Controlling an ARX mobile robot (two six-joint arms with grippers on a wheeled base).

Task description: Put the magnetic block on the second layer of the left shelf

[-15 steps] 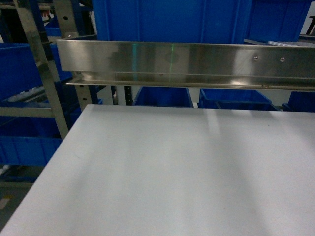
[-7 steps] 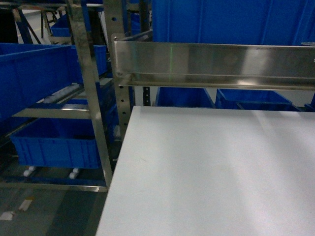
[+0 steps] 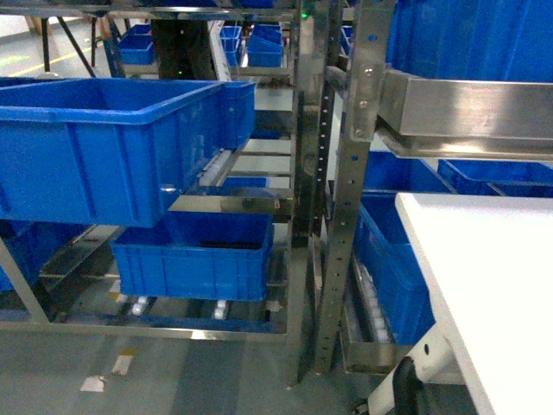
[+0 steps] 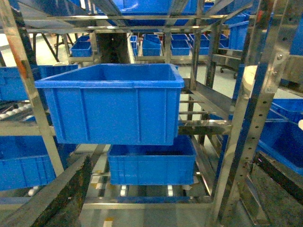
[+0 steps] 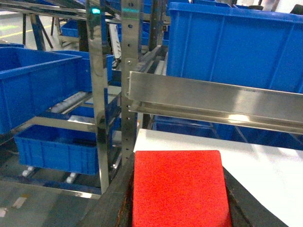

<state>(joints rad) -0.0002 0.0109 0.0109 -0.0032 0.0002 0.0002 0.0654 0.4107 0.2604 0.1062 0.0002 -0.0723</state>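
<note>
The red block (image 5: 177, 189) fills the bottom of the right wrist view, wedged between the two dark fingers (image 5: 116, 198) of the right end effector (image 5: 177, 208), which is clenched on it. Beyond the block lies the white counter (image 5: 265, 170), and above that a broad steel beam (image 5: 213, 97) runs across, with a large blue bin (image 5: 236, 47) sitting behind it. A steel upright (image 5: 129, 71) with punched holes stands at the beam's left end.

In the head view the counter (image 3: 492, 285) takes up only the lower right corner, and only a bit of the right arm shows there. To its left stands the steel rack (image 3: 350, 216). A big blue bin (image 3: 112, 147) rests on the rack's second level (image 3: 229, 203), sticking out toward the near side past the cross rail. Below it a smaller-looking blue bin (image 3: 194, 255) sits on the bottom level, above white rollers (image 3: 220, 307). More blue bins (image 3: 251, 47) are stacked far back in the aisle.

The left wrist view faces the same rack head on: the big bin (image 4: 111, 104) on the second level (image 4: 203, 126), the lower bin (image 4: 151, 163) under it. The two dark fingers of the left end effector show at the bottom left and bottom right, wide apart, so it is released.
</note>
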